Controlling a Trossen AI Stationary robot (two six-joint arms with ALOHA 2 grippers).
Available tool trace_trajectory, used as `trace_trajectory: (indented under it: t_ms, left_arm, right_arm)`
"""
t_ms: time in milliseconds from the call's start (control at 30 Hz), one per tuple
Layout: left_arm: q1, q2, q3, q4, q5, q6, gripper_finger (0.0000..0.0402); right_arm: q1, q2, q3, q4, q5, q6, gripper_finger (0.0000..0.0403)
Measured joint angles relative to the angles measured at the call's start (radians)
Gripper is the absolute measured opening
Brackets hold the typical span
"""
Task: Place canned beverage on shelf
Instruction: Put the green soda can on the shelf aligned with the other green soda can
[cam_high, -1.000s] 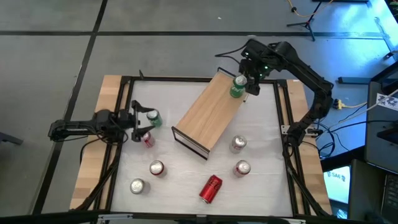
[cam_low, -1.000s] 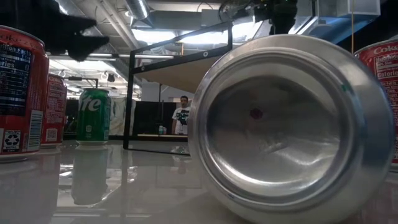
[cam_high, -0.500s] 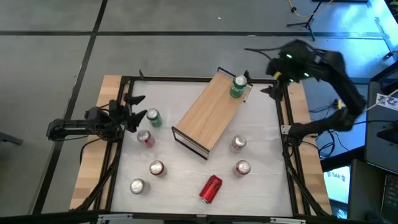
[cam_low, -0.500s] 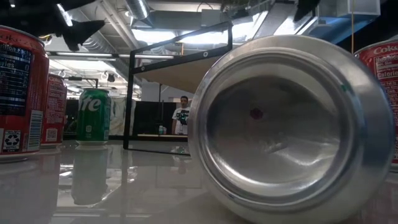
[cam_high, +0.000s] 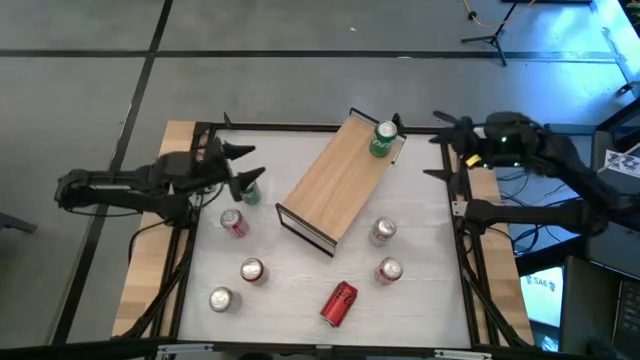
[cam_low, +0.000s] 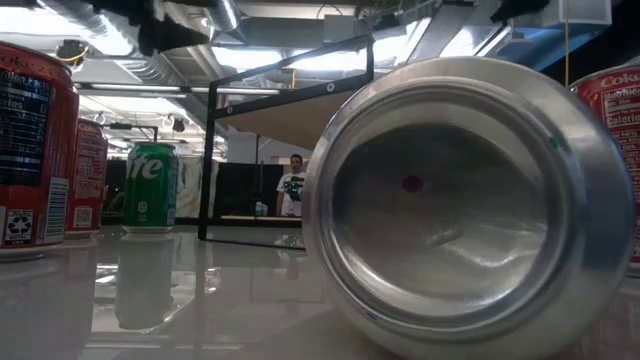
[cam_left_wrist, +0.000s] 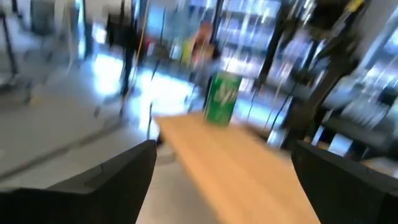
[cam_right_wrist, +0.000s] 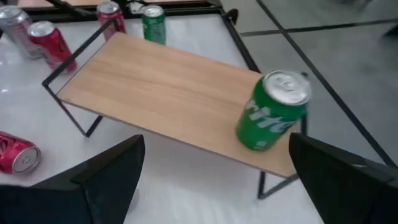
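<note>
A green can (cam_high: 383, 139) stands on the far end of the shelf (cam_high: 335, 182). The right gripper (cam_high: 441, 155) sits beside it, fingers wide, holding nothing. The left gripper (cam_high: 240, 165) is wide too, over another green can (cam_high: 249, 191).

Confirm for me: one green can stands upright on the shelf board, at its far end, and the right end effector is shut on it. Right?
Not quite. The green can does stand upright at the far end of the shelf, but the right end effector is open and clear of it, beside the table's edge. The high view shows this.
</note>
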Motion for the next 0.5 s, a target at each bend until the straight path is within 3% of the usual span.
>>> trace_trajectory:
  t_ms: [267, 500]
  left_arm:
    - [0.0, 0.234, 0.343, -0.542, -0.038, -0.181, 0.0364]
    - [0.039, 0.339, 0.457, -0.816, -0.019, -0.333, 0.0364]
  right_arm:
    - [0.0, -0.098, -0.256, 0.2, -0.107, -0.039, 0.0392]
    - [-0.003, -0.147, -0.4, 0.37, -0.139, -0.08, 0.0392]
